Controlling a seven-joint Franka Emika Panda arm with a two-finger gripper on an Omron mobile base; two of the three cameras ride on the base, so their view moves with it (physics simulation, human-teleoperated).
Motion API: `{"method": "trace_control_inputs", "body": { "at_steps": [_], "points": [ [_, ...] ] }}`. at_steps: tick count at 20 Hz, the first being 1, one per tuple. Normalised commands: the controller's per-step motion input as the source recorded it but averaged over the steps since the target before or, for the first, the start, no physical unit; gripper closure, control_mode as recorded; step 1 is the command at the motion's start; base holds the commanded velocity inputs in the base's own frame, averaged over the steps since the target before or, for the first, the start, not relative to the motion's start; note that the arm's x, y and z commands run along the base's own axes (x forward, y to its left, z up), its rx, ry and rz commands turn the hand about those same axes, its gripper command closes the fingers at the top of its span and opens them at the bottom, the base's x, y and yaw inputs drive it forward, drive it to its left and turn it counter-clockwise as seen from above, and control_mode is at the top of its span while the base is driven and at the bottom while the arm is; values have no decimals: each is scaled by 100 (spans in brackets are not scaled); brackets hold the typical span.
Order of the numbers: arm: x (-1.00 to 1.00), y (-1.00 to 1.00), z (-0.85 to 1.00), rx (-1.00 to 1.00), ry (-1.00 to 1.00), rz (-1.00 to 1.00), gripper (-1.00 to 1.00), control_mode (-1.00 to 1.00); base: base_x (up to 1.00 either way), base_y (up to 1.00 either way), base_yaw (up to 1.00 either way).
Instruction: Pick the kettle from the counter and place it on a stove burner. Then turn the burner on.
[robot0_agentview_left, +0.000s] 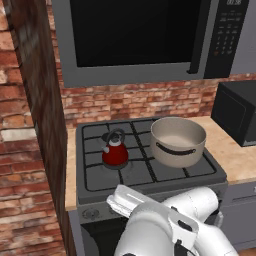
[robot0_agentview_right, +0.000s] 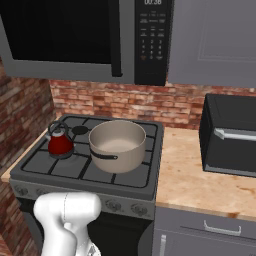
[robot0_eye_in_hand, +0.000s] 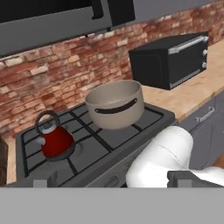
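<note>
1. Stove (robot0_agentview_left: 150, 172): dark grey, set between brick wall and counter (robot0_agentview_right: 200, 180).
2. Microwave (robot0_agentview_left: 140, 35) hangs above the stove.
3. Toaster oven (robot0_agentview_right: 231, 135) sits on the counter, right of the stove.
4. Pot (robot0_agentview_left: 178, 141): big, beige, on the stove's right side.
5. Kettle (robot0_agentview_left: 115, 151): red, upright on a left burner (robot0_agentview_left: 118, 164), apart from the pot.
6. Gripper (robot0_eye_in_hand: 113, 183): low before the stove front, fingers spread wide, holding nothing.

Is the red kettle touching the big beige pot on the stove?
Apart. In the left base view, dark grate bars show between the kettle and the pot. The right base view shows the same gap between them.
</note>
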Motion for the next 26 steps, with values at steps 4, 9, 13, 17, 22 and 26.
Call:
{"method": "trace_control_inputs", "body": {
  "at_steps": [4, 9, 13, 17, 22, 26],
  "points": [
    [0, -22, -84, -3, -17, 0, -100, -100, 0, 0, 0],
    [0, -25, -89, -3, -17, 0, -100, -100, 0, 0, 0],
    [0, -24, -93, -4, -16, 0, -100, -100, 0, 0, 0],
    [4, -14, -85, -3, -15, 0, -100, -100, 0, 0, 0],
    [17, -1, -62, -1, -8, 1, -100, -100, 0, 0, 0],
    [29, 0, -36, 0, -9, 1, -100, -100, 0, 0, 0]
  ]
}}
